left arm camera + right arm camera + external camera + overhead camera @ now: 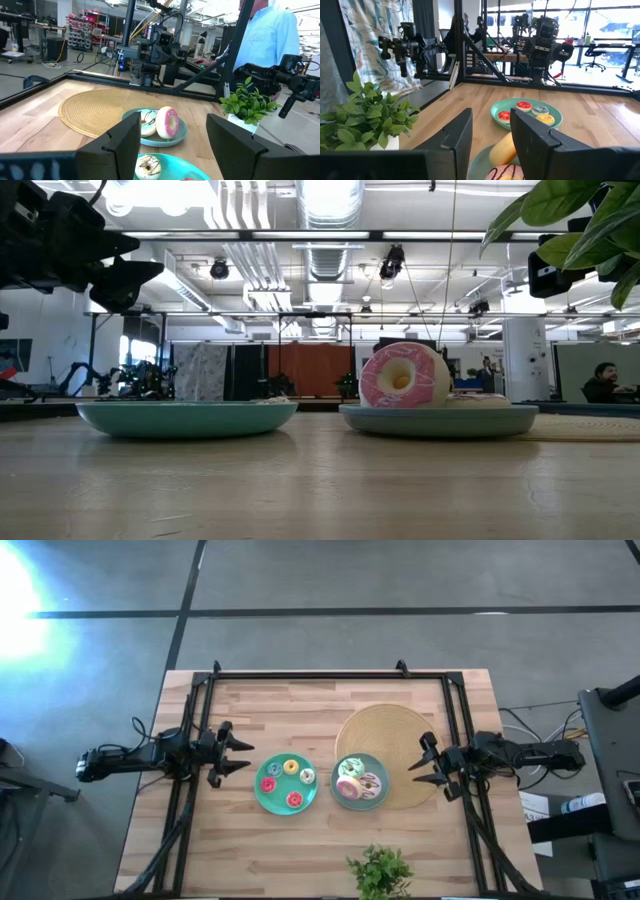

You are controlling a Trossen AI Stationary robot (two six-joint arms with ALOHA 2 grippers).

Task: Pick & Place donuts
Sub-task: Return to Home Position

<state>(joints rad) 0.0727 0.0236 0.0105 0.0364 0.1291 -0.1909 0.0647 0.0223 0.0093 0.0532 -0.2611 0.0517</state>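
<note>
The left arm lies low over the left edge of the pale wooden surface (400, 840), and its left claw (244, 756) points inward with its two dark fingers (125, 145) spread wide and nothing between them. It stops just short of the brighter teal round plate (262, 802), apart from it.

That plate sits left of centre and carries the five small ring donuts (290, 783), lying flat and separate. Two are reddish, one is yellow (290, 767), one is bluish, and one is pale.

Just beside it on the right, with a small gap between the rims, is the greyer teal round plate (380, 802). It rests partly on the big tan woven disc (385, 735), overlapping that disc's lower left edge. The three large iced donuts (359, 782) are crowded together on this plate. The pink-iced donut (403, 376) stands up on its edge, leaning against a paler one next to it. The other two can be told apart clearly from above.

The right claw (419, 761) hangs over the right edge of the tan disc, pointing toward the greyer plate but not touching it. Its fingers (455, 135) are parted with a moderate gap, narrower than the left pair, and grip nothing. The right arm stretches back off the surface's right edge.

A small leafy green potted plant (380, 873) stands at the near edge, in front of the greyer plate. Beyond it, off the surface, is a person in a pale blue shirt (270, 35).
</note>
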